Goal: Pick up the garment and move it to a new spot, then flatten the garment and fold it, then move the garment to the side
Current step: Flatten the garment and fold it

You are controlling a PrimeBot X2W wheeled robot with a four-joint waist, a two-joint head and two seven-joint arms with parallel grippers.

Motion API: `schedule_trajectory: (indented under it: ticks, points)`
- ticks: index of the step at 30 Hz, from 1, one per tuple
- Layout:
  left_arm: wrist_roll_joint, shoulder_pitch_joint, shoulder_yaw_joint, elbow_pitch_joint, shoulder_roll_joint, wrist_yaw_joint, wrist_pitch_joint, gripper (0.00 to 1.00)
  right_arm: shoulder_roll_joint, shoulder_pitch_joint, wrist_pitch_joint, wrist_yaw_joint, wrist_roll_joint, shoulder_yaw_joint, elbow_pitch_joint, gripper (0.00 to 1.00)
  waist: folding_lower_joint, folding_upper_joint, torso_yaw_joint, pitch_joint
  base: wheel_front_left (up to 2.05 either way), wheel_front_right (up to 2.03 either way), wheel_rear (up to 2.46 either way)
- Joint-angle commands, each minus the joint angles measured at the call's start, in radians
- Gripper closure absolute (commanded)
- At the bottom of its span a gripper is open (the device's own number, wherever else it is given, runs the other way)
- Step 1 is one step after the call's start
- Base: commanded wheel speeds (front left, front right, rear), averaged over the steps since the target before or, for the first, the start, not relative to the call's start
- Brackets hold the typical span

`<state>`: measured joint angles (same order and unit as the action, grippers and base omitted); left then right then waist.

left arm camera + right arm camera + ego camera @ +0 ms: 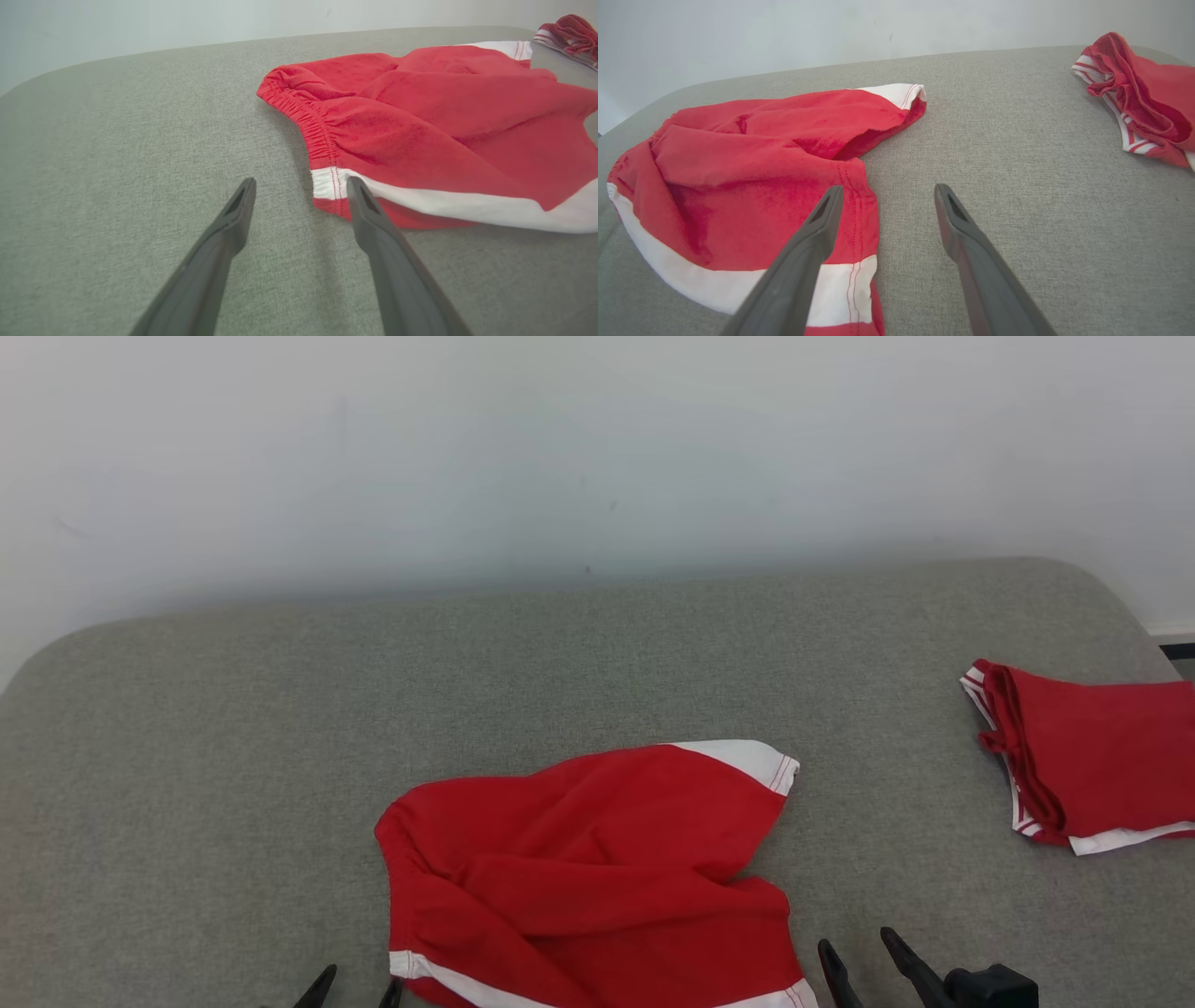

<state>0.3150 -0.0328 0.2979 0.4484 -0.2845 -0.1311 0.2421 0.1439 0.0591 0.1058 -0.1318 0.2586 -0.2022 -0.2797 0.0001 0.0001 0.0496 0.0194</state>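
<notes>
At near edge of grey cloth-covered surface (187,756): crumpled red cloth shorts (588,859), white hem bands, bunched elastic waist. Left gripper (362,980), right gripper (854,938) there, fingers spread, empty.

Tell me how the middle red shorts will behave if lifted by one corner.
The red shorts will probably hang limp: they lie in soft folds. Likely light, since the cloth looks thin. Pushed, they may bunch rather than slide, as the grey woven surface looks rough.
</notes>
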Motion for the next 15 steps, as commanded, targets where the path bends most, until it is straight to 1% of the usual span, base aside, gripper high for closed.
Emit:
schedule_trajectory:
  ticks: [1, 6, 11, 12, 14, 15]
  points:
    - [0.017, -0.023, 0.012, 0.016, -0.012, 0.001, -0.005, 0.00, 0.004, -0.012, 0.002, 0.003, 0.007, -0.004, 0.004, 0.00, -0.0001, -0.0001, 0.010, -0.011, 0.00, 0.00, 0.00]
    - [0.068, -0.101, 0.105, 0.086, -0.051, 0.001, -0.013, 0.00, 0.014, -0.018, -0.004, 0.003, 0.011, -0.010, 0.013, 0.00, -0.0001, -0.0001, 0.027, -0.025, 0.00, 0.00, 0.00]
    - [0.129, -0.142, 0.195, 0.116, -0.085, 0.001, -0.009, 0.00, 0.018, -0.017, -0.003, 0.003, 0.010, -0.010, 0.019, 0.00, -0.0001, -0.0001, 0.037, -0.032, 0.00, 0.00, 0.00]
    - [0.145, -0.147, 0.218, 0.116, -0.092, 0.001, -0.007, 0.06, 0.019, -0.017, -0.002, 0.003, 0.010, -0.011, 0.020, 0.00, -0.0001, -0.0001, 0.038, -0.033, 0.00, 0.00, 0.00]
    - [0.169, -0.156, 0.262, 0.109, -0.108, 0.001, -0.005, 0.53, 0.020, -0.015, -0.001, 0.003, 0.010, -0.009, 0.022, 0.00, -0.0001, -0.0001, 0.038, -0.035, 0.00, 0.00, 0.00]
    - [0.183, -0.161, 0.283, 0.105, -0.119, 0.001, -0.004, 0.56, 0.020, -0.014, -0.001, 0.003, 0.010, -0.008, 0.022, 0.00, -0.0001, -0.0001, 0.038, -0.036, 0.00, 0.00, 0.00]
